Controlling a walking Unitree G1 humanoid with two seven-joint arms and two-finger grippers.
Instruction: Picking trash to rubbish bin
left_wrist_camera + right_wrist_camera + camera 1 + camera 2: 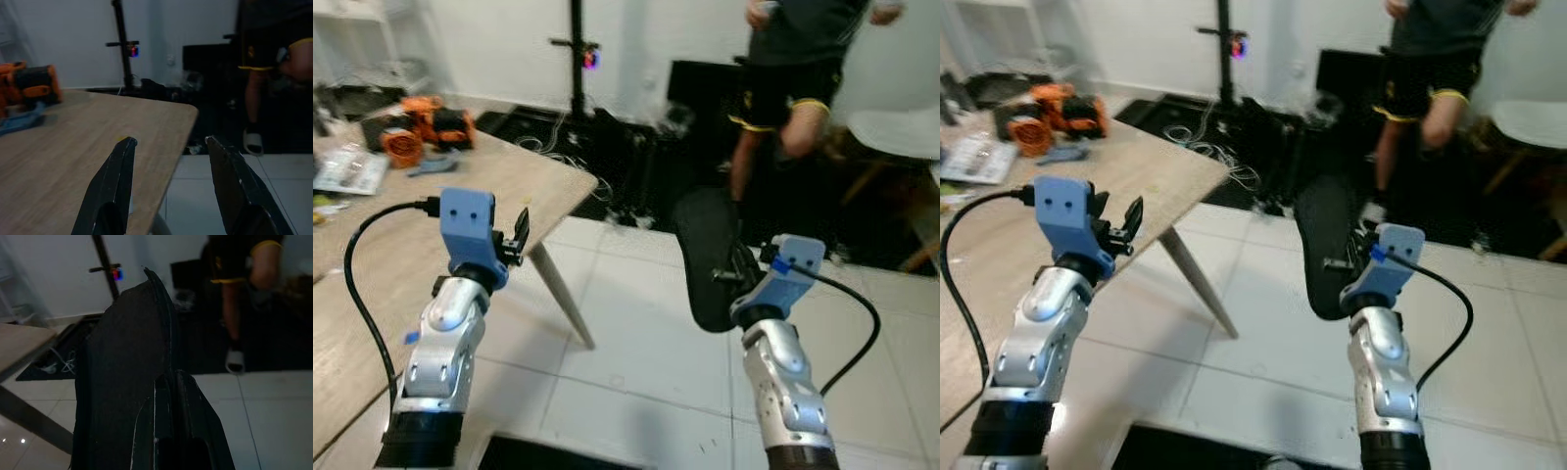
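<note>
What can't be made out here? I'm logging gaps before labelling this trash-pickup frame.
- Black flat sheet in the right hand: its material is unclear, dark in the right wrist view.
- Person: cut off by the head views' top edge.
- Orange tool on the wooden table: blurred, type unclear.
- Left hand: open over the table.

No legible text anywhere I look. The packet (348, 168) on the wooden table (514, 186) carries print too blurred to read. The yellow mark on the person's dark shorts (781, 86) is too small to make out.
</note>
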